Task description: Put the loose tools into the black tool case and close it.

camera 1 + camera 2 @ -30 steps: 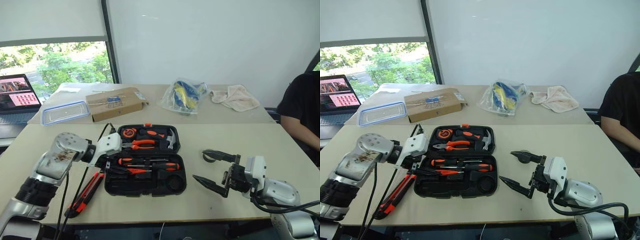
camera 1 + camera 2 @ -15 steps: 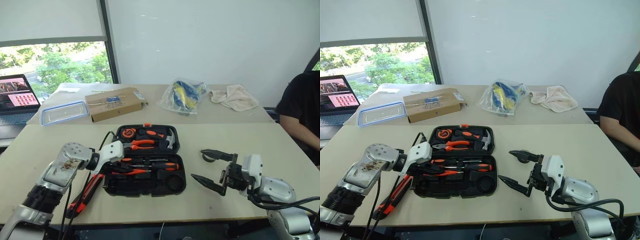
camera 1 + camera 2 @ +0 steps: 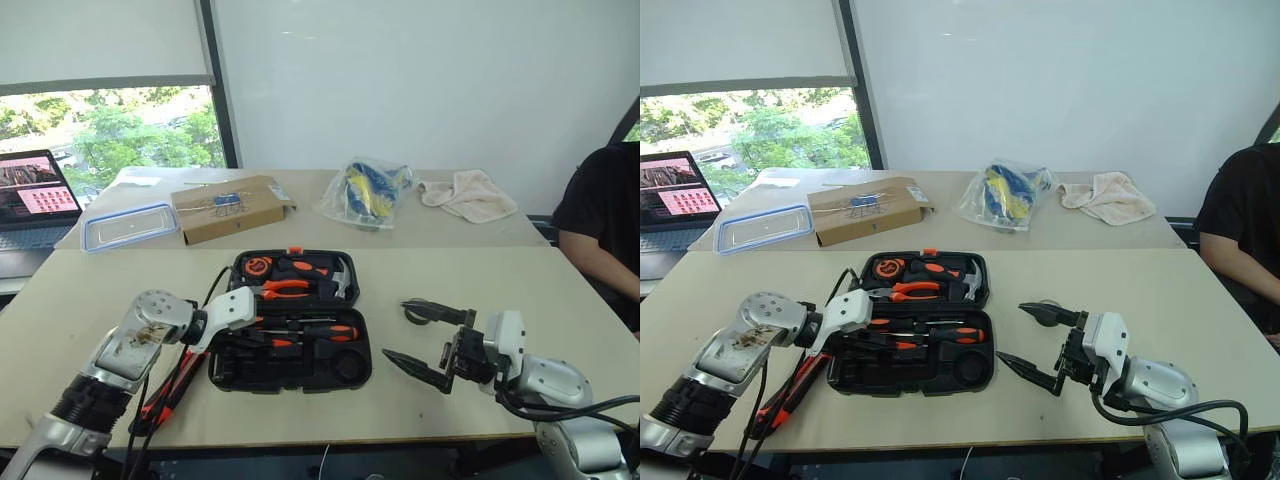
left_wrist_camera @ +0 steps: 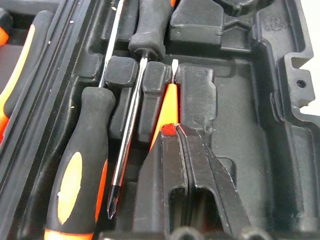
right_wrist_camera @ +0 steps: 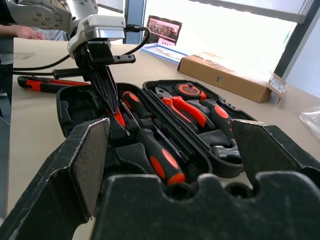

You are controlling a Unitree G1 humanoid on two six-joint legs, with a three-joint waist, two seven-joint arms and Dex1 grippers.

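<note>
One second on, the left gripper point(image 4: 186, 150) has dropped into the lower-left of the black tool case point(image 3: 345, 375) and clamped shut on the small orange screwdriver point(image 4: 167, 112) — seating it, likely — while the right gripper point(image 3: 425, 340) hangs wide open, lower right.

— What lies beyond the left tool?
— A cardboard box point(image 3: 230, 206), a clear container point(image 3: 130, 224), a laptop point(image 3: 35, 196).
— Beyond the right tool?
— A plastic bag point(image 3: 366, 191), a cloth point(image 3: 468, 194), a seated person point(image 3: 603, 220).
</note>
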